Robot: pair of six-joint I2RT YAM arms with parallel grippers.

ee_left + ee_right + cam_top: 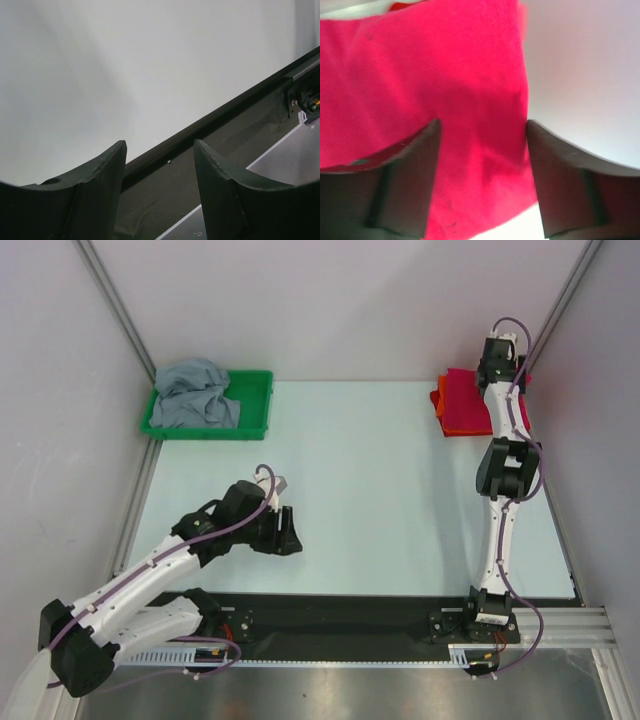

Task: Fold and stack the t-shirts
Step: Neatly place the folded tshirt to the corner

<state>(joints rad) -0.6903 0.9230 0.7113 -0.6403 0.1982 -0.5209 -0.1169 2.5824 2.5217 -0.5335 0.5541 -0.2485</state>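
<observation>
While the top view only shows the right hand (499,352) stretched out to the far right corner, its wrist view shows the fingers spread over the crimson-pink t-shirt (445,75), gripping nothing. That shirt lies folded on the orange t-shirt (438,398). Grey t-shirt (195,400) crumpled in green tray (258,402), far left. Left hand (288,532) low over desk (380,480), released, empty.

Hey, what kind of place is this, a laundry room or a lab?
Probably a lab test cell: plain white panels on metal posts enclose a pale table, and a left arm and a right arm are bolted to a rail at its edge.
</observation>
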